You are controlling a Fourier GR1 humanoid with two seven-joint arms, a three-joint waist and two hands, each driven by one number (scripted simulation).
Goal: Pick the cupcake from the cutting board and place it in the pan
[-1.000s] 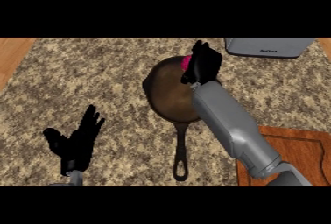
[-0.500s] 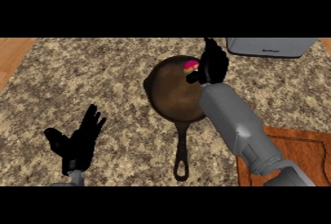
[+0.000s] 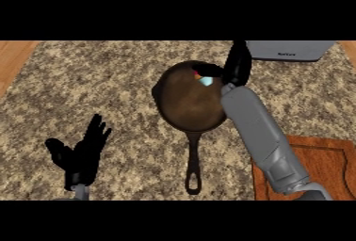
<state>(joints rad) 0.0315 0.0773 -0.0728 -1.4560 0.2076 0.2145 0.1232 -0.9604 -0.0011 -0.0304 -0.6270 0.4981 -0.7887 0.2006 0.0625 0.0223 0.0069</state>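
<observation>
Moved since half a second back: right hand [image 3: 238,63] now further past the pan's far right rim, and cupcake [image 3: 204,77] now partly covered by that hand's thumb, lying tilted inside the pan [image 3: 188,101] at its far right edge, pink and red top toward the rim, pale blue wrapper toward the pan's middle. Fingers of that hand pointing away from the pan's handle, close together and fairly straight, curled round nothing visible; contact with the cupcake cannot be told. Grey right forearm [image 3: 261,136] crossing the pan's right rim and running down to the cutting board [image 3: 327,160], right of the pan's handle. Pan on the speckled counter [image 3: 104,80], handle pointing toward the near edge. Left hand [image 3: 82,153] unchanged, well left of the pan's handle, fingers up and spread, thumb out, resting. Grey appliance [image 3: 288,49] just beyond the pan's far right, behind the right hand.
</observation>
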